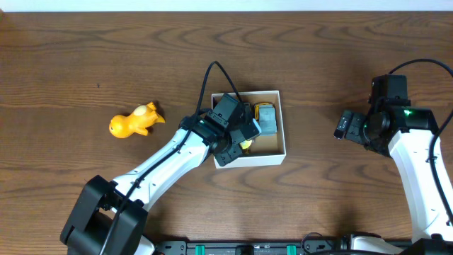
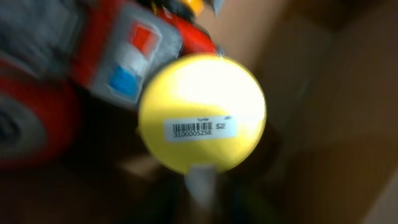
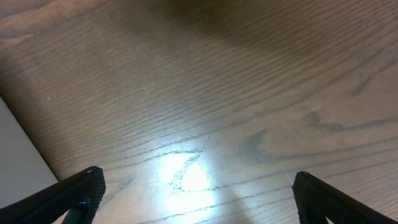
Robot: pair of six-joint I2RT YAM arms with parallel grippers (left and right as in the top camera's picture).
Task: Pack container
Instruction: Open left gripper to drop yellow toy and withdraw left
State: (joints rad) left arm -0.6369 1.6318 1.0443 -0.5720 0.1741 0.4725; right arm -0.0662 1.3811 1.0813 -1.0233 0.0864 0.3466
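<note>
The container (image 1: 263, 159) is a small white-walled box with a brown inside, at the table's middle. My left gripper (image 1: 241, 138) reaches down into its left part. In the left wrist view a round yellow toy (image 2: 202, 106) with a barcode sticker fills the middle, right at the jaws, which are dark and blurred. A bit of it shows under the gripper from overhead (image 1: 245, 144). A red and grey toy (image 2: 93, 56) lies beside it in the box. My right gripper (image 1: 345, 126) is open and empty over bare wood (image 3: 198, 186).
An orange duck toy (image 1: 134, 122) lies on the table left of the container. The brown cardboard wall (image 2: 336, 124) of the container is close on the right of the left gripper. A pale strip of the container's wall shows at the left of the right wrist view.
</note>
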